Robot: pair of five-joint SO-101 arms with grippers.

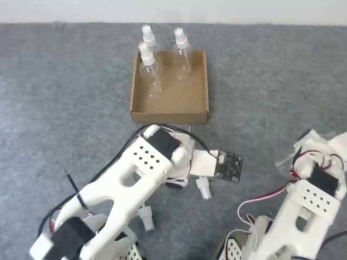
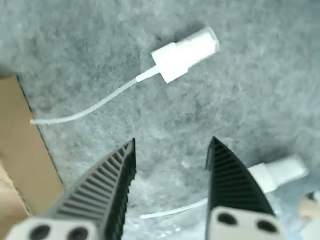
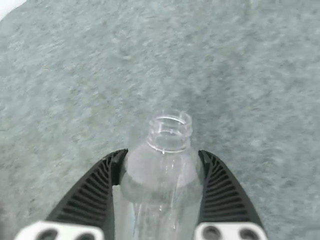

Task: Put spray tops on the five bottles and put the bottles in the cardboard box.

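Jaws of the right gripper (image 3: 162,156) are clamped on a clear uncapped bottle (image 3: 167,175). The left gripper (image 2: 172,145) is spread wide with nothing between, over grey carpet (image 2: 260,85). A second spray top (image 2: 277,172) lies beside one finger, and a spray top (image 2: 185,52) lies beyond. Farther off, the cardboard box (image 1: 169,115) holds capped bottles (image 1: 150,70), seemingly three.

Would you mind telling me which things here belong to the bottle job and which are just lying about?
Job in hand:
cardboard box
three capped bottles standing in it
uncapped bottle between the right fingers
two loose spray tops

Lying about:
grey carpet
what looks like crumpled clear plastic
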